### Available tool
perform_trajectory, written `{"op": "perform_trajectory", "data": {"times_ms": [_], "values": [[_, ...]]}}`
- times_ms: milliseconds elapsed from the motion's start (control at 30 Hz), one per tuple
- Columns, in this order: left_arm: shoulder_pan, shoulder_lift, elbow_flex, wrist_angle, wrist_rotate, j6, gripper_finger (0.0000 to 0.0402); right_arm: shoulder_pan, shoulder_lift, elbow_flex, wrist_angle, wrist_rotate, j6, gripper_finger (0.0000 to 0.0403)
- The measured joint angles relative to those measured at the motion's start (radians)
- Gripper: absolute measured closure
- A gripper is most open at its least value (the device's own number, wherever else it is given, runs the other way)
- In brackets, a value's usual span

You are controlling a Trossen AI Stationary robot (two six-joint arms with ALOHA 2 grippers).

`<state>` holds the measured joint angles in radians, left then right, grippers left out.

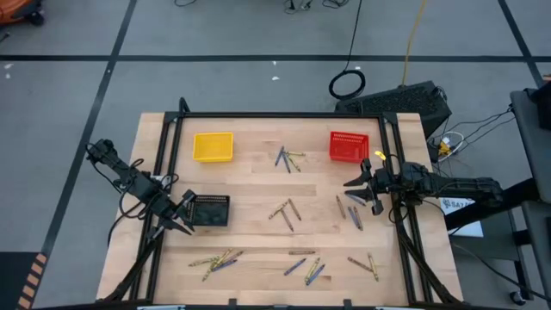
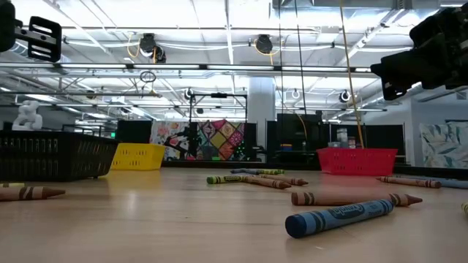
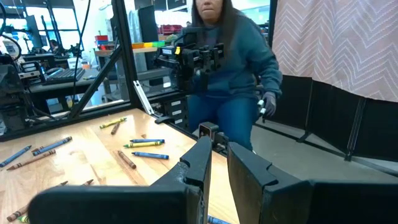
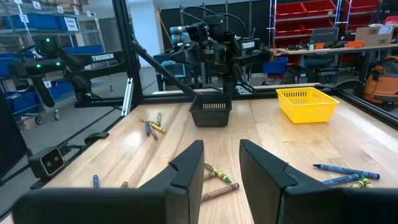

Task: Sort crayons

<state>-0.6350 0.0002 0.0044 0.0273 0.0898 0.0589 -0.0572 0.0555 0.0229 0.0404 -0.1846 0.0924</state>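
Crayons lie on the wooden table in loose groups: near the far middle point(image 1: 288, 158), at the centre point(image 1: 284, 211), right of centre point(image 1: 349, 211) and along the near edge point(image 1: 219, 258) point(image 1: 306, 269) point(image 1: 366, 263). A blue crayon point(image 2: 338, 217) lies closest in the low view. My left gripper point(image 1: 181, 220) point(image 3: 219, 168) hovers level beside the black basket point(image 1: 209, 210), open and holding nothing. My right gripper point(image 1: 357, 194) point(image 4: 221, 168) hovers level at the table's right, below the red basket point(image 1: 348, 146), open and holding nothing.
A yellow basket point(image 1: 213, 146) stands at the far left and the red basket at the far right. A black frame point(image 1: 284, 114) runs around the table's edges. A person point(image 3: 230, 68) sits beyond the table's near edge.
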Motion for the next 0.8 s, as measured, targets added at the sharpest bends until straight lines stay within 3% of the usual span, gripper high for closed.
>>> {"op": "perform_trajectory", "data": {"times_ms": [533,667,800], "values": [[0.000,0.000,0.000,0.000,0.000,0.000,0.0343,0.000,0.000,0.000,0.049,0.001,-0.016,0.0312],[0.000,0.000,0.000,0.000,0.000,0.000,0.0343,0.000,0.000,0.000,0.087,0.081,-0.084,0.0312],[0.000,0.000,0.000,0.000,0.000,0.000,0.0343,-0.001,0.000,0.000,0.085,0.081,-0.091,0.0312]]}}
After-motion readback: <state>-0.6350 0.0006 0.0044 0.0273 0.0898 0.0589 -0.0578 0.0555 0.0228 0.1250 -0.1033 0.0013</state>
